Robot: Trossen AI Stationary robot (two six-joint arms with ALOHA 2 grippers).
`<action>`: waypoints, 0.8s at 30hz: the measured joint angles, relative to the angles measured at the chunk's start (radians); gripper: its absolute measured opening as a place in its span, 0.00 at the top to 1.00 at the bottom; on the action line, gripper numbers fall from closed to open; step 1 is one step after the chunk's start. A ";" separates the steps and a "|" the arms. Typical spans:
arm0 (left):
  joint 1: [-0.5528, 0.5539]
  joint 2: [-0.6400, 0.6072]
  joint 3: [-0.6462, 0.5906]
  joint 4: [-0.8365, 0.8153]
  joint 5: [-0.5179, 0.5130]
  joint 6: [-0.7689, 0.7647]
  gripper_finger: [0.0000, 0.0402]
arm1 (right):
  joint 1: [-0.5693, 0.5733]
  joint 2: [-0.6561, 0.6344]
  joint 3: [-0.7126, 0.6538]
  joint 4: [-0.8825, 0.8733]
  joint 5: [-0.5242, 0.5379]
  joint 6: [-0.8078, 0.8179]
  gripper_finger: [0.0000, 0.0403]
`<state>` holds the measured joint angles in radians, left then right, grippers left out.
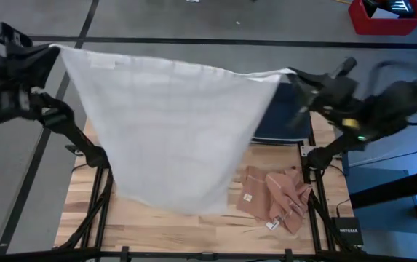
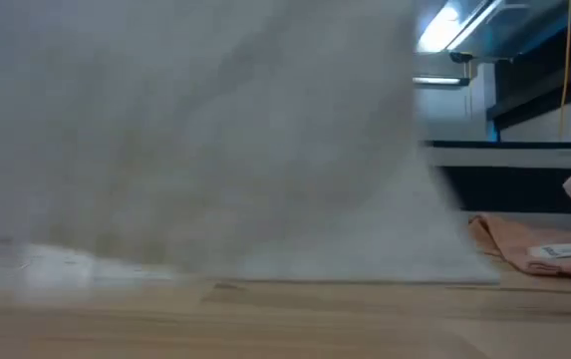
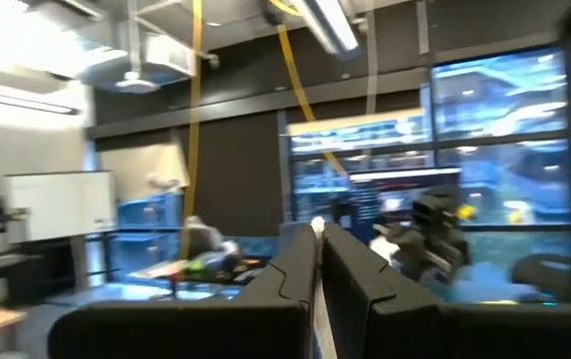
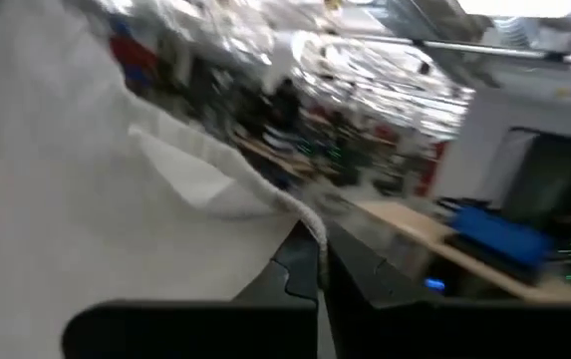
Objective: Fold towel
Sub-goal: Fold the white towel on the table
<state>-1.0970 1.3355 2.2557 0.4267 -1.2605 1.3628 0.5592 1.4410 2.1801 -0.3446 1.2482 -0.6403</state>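
The white towel (image 1: 172, 131) hangs spread above the table (image 1: 157, 225), its lower edge near the wood. The left gripper (image 1: 54, 49) and right gripper (image 1: 292, 73) each pinch a top corner. A pink cloth (image 1: 277, 193) lies beside the towel.

Hanging as thin, matt white woven cloth, a towel (image 1: 172, 124), above a smooth pale wooden table (image 1: 157, 225), with a crumpled, soft matt tan cloth (image 1: 277, 193) lying there and matt black fingers (image 4: 295, 269) pinching the hem.
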 joint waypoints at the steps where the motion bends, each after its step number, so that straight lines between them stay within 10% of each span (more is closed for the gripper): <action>1: 0.029 -0.013 -0.018 0.000 -0.003 -0.004 0.99 | -0.027 0.000 -0.001 -0.062 0.000 0.028 0.98; 24: 0.191 -0.212 -0.260 -0.187 -0.128 -0.207 0.99 | -0.121 0.000 -0.001 -0.371 -0.100 0.222 0.99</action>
<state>-0.9058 1.1231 1.9952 0.2400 -1.3885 1.1558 0.4377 1.4410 2.1788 -0.7155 1.1487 -0.4186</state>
